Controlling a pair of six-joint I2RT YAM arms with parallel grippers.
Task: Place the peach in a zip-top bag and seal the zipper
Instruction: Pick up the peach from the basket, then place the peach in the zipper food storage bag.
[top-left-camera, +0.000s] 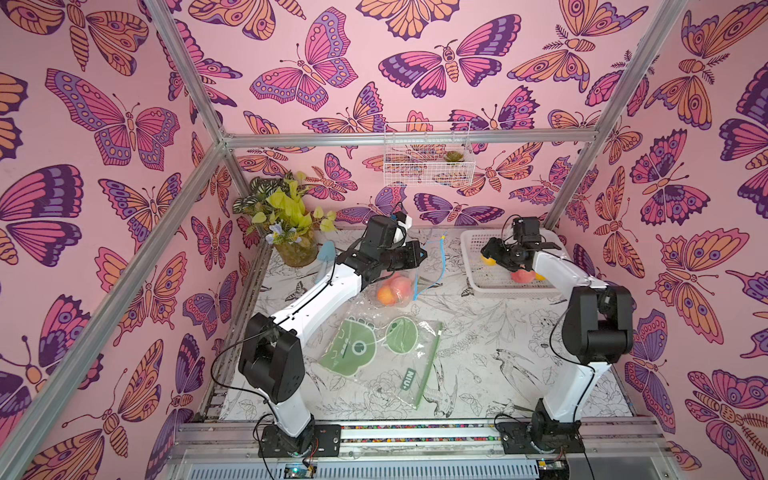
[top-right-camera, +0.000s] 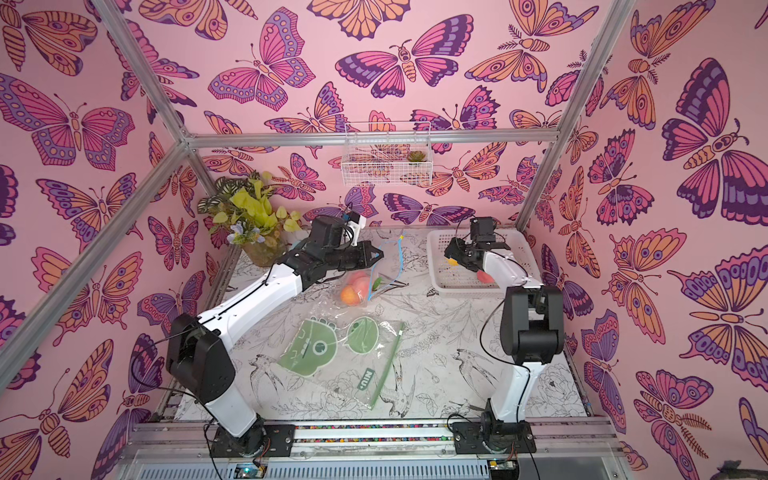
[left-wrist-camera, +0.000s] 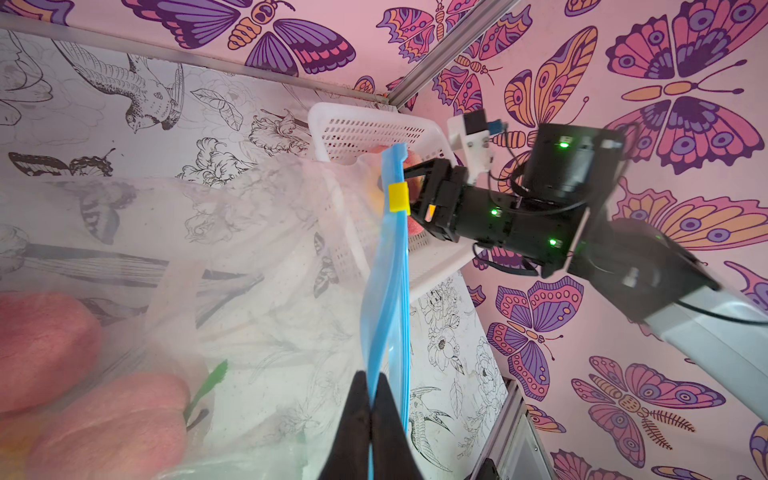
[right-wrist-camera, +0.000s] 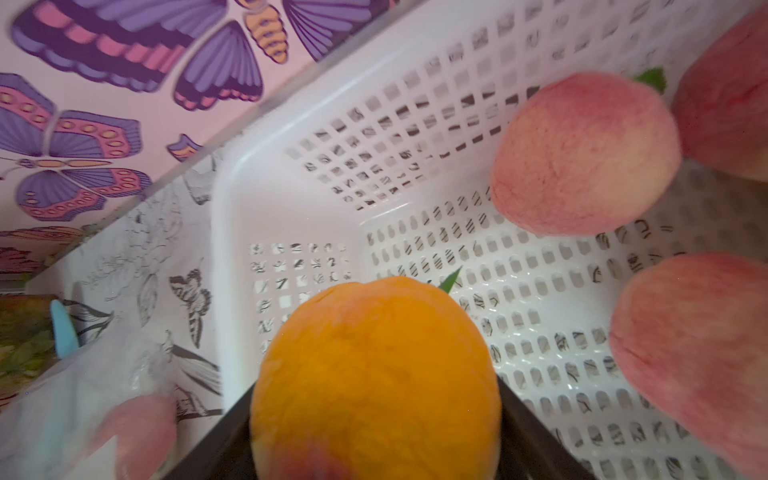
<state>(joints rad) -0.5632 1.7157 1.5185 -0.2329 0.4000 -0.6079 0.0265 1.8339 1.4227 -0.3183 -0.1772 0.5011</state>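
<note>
The white basket (right-wrist-camera: 226, 232) held three pink peaches (right-wrist-camera: 582, 153). The orange peach (right-wrist-camera: 374, 353) was there too, gripped by the right pincer (right-wrist-camera: 374, 409), with its leaf end pointing away from the arm. Beside the basket, the clear bag (left-wrist-camera: 249, 249) held more peaches (left-wrist-camera: 108, 415). The left pincer (left-wrist-camera: 371, 399) was clenched on the bag's blue zipper (left-wrist-camera: 386, 270), which ran front to back above the desk (top-left-camera: 498, 340), with the yellow slider (left-wrist-camera: 398, 198) at the far end.

Lab cell: aluminium frame (top-left-camera: 311, 140), wallpapered walls (top-left-camera: 232, 50).
</note>
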